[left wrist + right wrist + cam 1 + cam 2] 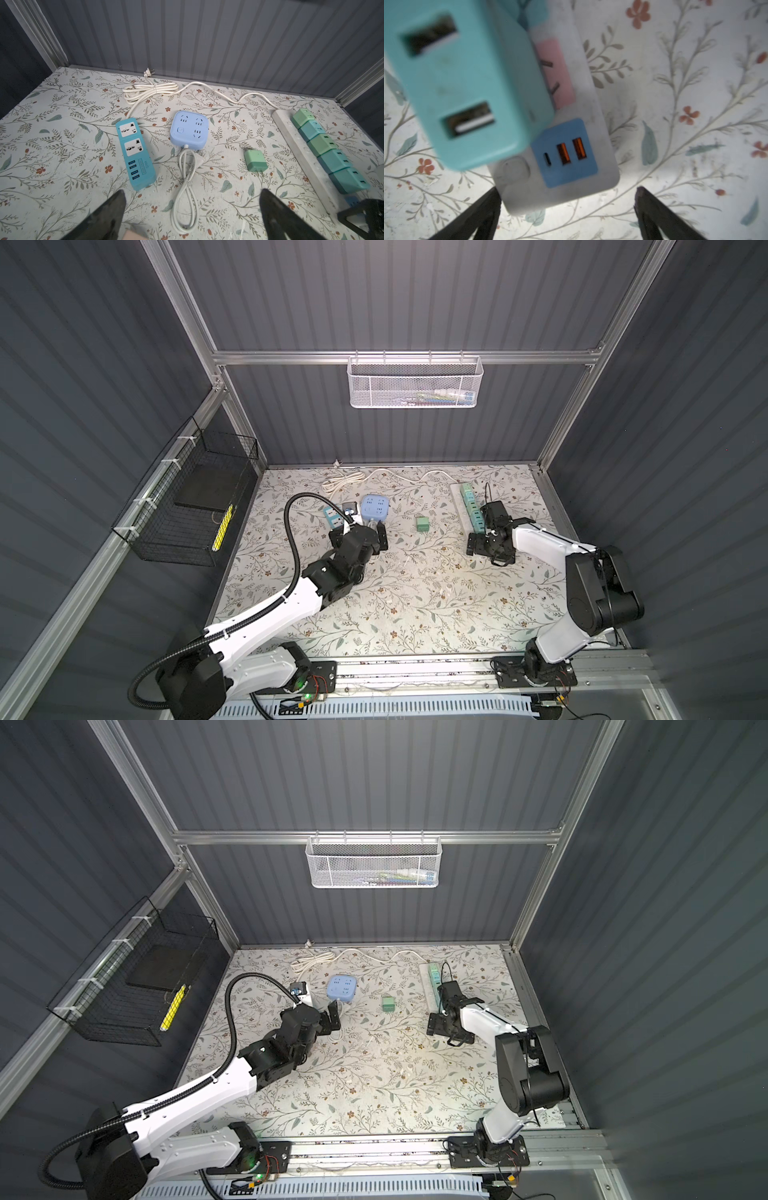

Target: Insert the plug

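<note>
A loose green plug cube (423, 524) (388, 1004) (255, 161) lies on the floral table between the arms. To its right runs a white power strip (460, 502) (428, 986) (285, 124) with several green and teal cubes plugged in. My right gripper (490, 551) (449, 1031) (568, 190) hangs open over the strip's near end, where a pink socket face (554, 72) and a blue USB panel (564, 153) show. My left gripper (359, 533) (316, 1013) (192, 193) is open and empty above the looped cord and white plug (200, 161) of a light blue square socket (375, 508) (189, 131).
A teal power strip (334, 518) (135, 153) lies left of the blue socket. A coiled white cord (343, 481) (149, 91) sits by the back wall. A white mesh basket (415, 381) hangs on the back wall and a black wire basket (195, 506) on the left wall.
</note>
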